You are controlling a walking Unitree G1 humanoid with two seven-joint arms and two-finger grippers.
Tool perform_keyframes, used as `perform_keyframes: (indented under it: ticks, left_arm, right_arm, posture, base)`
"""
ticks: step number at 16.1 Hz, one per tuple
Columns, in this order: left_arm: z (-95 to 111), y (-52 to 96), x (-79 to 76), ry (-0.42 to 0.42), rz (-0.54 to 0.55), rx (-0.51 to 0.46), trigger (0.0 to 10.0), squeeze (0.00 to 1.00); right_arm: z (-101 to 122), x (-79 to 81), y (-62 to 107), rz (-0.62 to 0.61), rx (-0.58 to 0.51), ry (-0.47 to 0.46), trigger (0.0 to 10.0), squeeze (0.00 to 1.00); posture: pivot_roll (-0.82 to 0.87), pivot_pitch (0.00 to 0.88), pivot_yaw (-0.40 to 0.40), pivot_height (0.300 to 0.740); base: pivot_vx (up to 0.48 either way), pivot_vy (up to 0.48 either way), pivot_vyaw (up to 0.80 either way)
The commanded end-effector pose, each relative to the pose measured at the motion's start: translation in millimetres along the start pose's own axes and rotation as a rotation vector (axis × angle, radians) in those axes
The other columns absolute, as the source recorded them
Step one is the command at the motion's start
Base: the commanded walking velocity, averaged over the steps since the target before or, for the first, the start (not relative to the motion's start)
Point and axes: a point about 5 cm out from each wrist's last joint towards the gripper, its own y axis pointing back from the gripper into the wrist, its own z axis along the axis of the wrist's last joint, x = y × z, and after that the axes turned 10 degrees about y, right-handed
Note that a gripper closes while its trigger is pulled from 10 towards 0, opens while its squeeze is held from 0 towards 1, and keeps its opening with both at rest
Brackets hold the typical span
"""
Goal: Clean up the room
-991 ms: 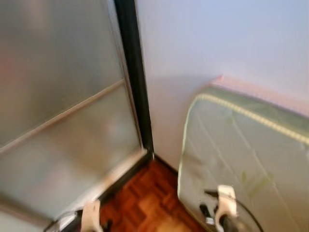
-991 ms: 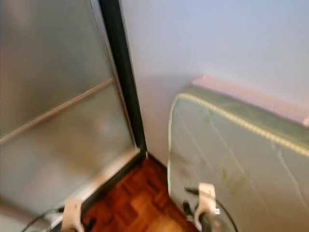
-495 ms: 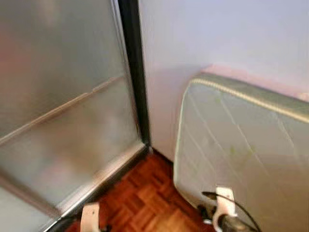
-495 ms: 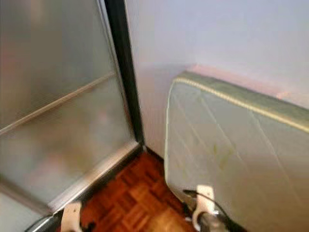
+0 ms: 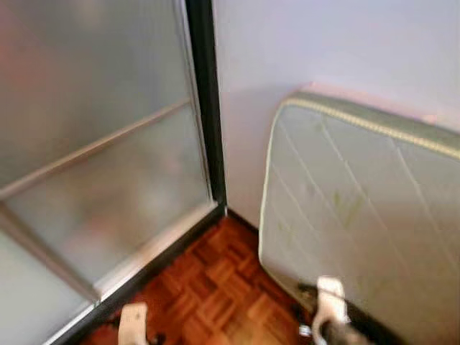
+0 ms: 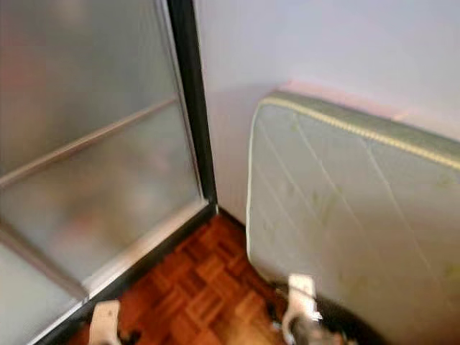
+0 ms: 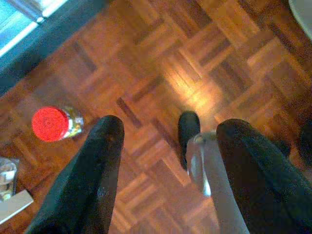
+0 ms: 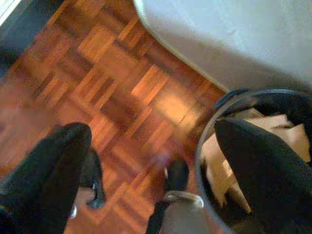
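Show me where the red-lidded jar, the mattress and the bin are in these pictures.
jar [image 7: 50, 124]: left wrist view, on its red lid.
mattress [image 5: 359, 215]: left eye view, on the quilted face.
bin [image 8: 207, 134]: right wrist view, on its dark rim.

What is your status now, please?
Both grippers open, empty: left, right. Red-lidded jar on the parquet near left gripper. Bin by right gripper. Mattress stands against wall ahead.

head stereo downward, wrists over parquet [image 7: 161, 73]
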Motion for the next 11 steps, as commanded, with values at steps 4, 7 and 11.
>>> perform_keyframes:
  ticks: [4,7,11]
  left_arm:
    - [-3.5,0.9,4.5,0.002,0.016,0.014,10.0,0.0]
    - [-3.5,0.9,4.5,0.003,0.015,0.014,10.0,0.0]
    - [-4.2,0.9,4.8,0.01,0.019,0.019,10.0,0.0]
  right_arm:
    - [8.8,-1.8,-0.5,-0.006,-0.022,-0.008,10.0,0.0]
    - [8.8,-1.8,-0.5,-0.007,-0.022,-0.01,10.0,0.0]
    - [8.9,-1.7,-0.5,-0.009,-0.026,-0.02,10.0,0.0]
  posture:
    - [0.02,0.0,0.058,0.735]
    - [0.02,0.0,0.058,0.735]
    - [0.02,0.0,0.057,0.735]
  base:
    - [0.0,0.0,0.0]
    - [0.0,0.0,0.0]
    - [0.0,0.0,0.0]
